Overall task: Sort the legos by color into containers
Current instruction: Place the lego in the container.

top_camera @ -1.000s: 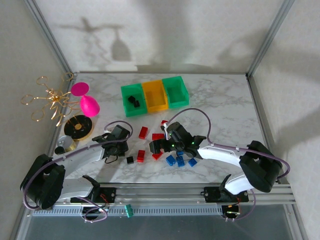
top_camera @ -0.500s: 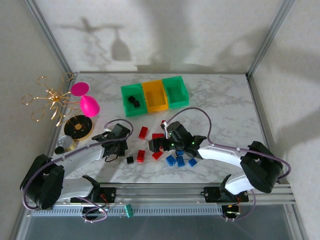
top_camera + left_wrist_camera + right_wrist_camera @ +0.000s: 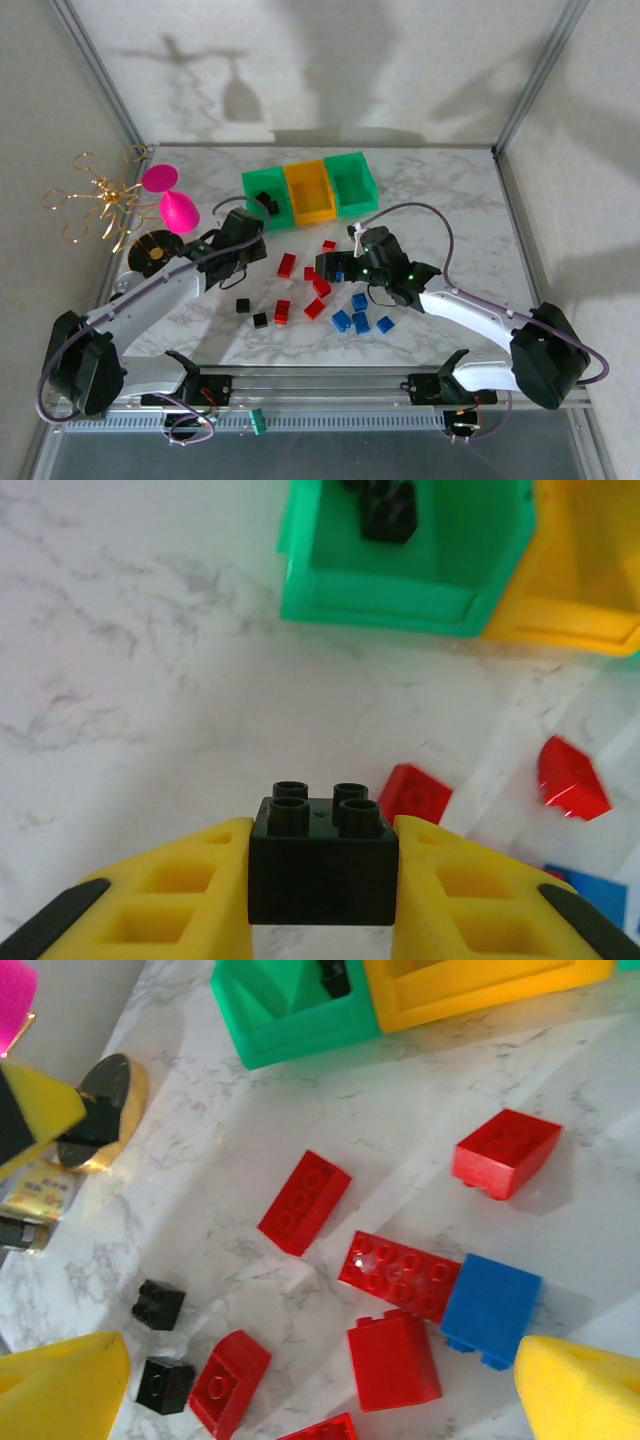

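Left gripper [image 3: 322, 905] clamps a black lego [image 3: 322, 870] upright, studs up, width spanning its fingers

No legible text, no labels, brands, numbers or signs to read

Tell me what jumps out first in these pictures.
A black brick sits clamped in the left gripper jaws, just short of the green bin that holds black ones. Red bricks and blue bricks lie scattered mid-table, and a pink toy stands at the far left.
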